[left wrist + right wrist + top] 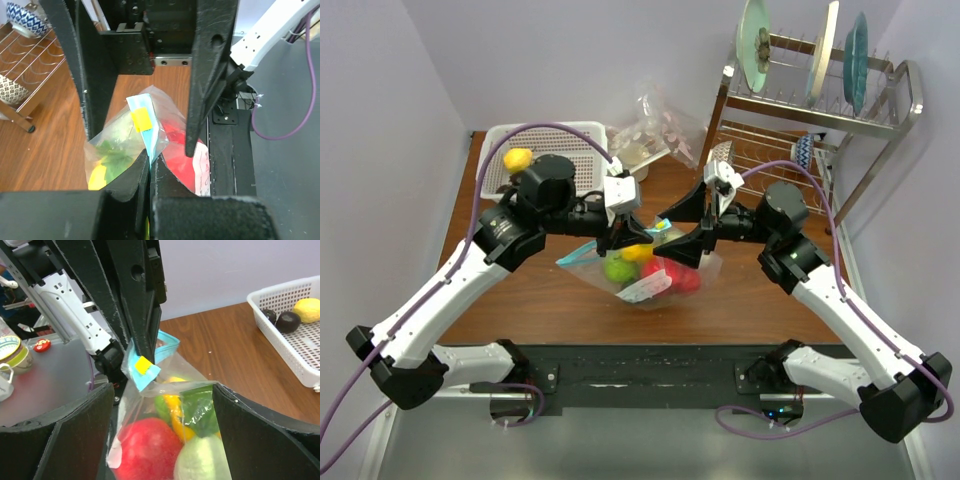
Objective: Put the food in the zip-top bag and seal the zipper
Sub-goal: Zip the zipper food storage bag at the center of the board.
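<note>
White basket (295, 347), three fruits (289, 321); one bag (150, 395)

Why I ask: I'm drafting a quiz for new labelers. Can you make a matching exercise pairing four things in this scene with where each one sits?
Things:
1. red fruit
2. lemon
3. patterned bowl
4. yellow tab

Places:
a. in the wire rack
b. on the zipper
c. in the white basket
d. inside the zip-top bag

Pairs: 1-d, 2-c, 3-a, 4-b.
</note>
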You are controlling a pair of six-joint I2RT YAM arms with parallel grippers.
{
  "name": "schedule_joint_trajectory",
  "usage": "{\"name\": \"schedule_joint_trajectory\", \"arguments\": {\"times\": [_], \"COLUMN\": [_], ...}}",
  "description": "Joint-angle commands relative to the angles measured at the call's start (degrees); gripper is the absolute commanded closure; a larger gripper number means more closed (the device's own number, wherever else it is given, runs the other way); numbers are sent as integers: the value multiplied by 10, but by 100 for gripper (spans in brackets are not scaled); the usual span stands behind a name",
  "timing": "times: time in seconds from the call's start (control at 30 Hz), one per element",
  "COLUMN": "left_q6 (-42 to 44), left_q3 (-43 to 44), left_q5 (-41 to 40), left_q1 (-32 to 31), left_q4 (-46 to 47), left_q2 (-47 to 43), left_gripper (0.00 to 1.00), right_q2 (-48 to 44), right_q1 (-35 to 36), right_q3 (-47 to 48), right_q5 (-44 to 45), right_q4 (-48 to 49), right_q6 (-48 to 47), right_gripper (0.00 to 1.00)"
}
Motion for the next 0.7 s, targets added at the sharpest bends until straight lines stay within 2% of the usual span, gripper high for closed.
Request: {"name": "schedule_joint_trajectory", "arguments": {"times": [0.0,0.13,0.37,0.47,0.5,0.53,0.6,0.63,0.67], "left_q6": [-5,-6,-6,-7,-6,-5,-6,-6,-5], "left_q3": [38,45,54,59,59,60,59,56,54], "left_q5": [45,60,79,68,63,59,43,37,21], "left_q1": [-1,-1,-2,-1,-2,-2,-1,-1,-1], "left_q4": [23,19,16,15,13,10,8,8,8], "left_q2": [-5,-6,-4,-3,-1,0,4,5,5], "left_gripper": [100,100,100,100,100,100,100,100,100], "right_q2": [-6,-4,9,14,14,11,9,4,1], "right_q1": [3,4,15,21,22,22,22,22,22], "right_q3": [17,14,14,15,16,16,13,11,9], "right_q5": [35,36,13,7,4,3,1,2,3], "right_q4": [6,15,19,17,17,17,20,21,25], "right_q6": [-24,-27,-30,-32,-29,-27,-22,-20,-18], "right_gripper": [16,13,15,31,41,57,75,90,96]}}
